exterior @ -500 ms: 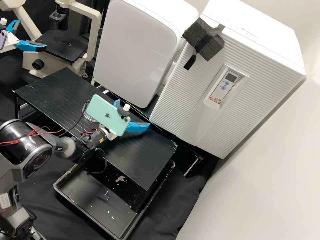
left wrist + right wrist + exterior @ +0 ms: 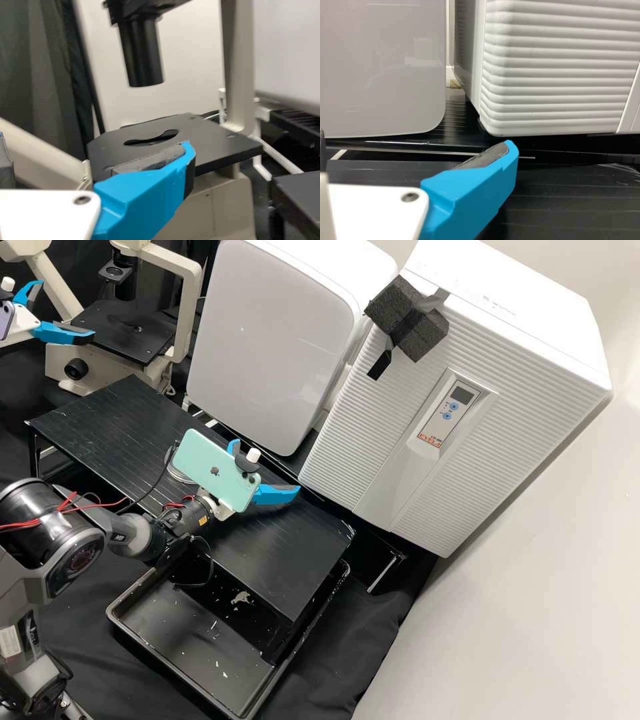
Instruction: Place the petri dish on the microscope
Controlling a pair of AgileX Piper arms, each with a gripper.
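In the high view, my left gripper is at the far left, its fingers spread beside the near-left edge of the microscope stage. The left wrist view has the black stage with its curved slot, the dark objective tube above it, and my left gripper open with nothing between its fingers. My right gripper stands open and empty over the black shelf in the high view. In the right wrist view, the right gripper has its fingers far apart before the white appliances.
A low black shelf runs across the bench, with a black tray partly beneath it. Behind stand a smooth white device and a ribbed white cabinet. The microscope's beige arm rises beside the stage.
My left gripper has shifted very slightly right in the high view. The right arm has kept still.
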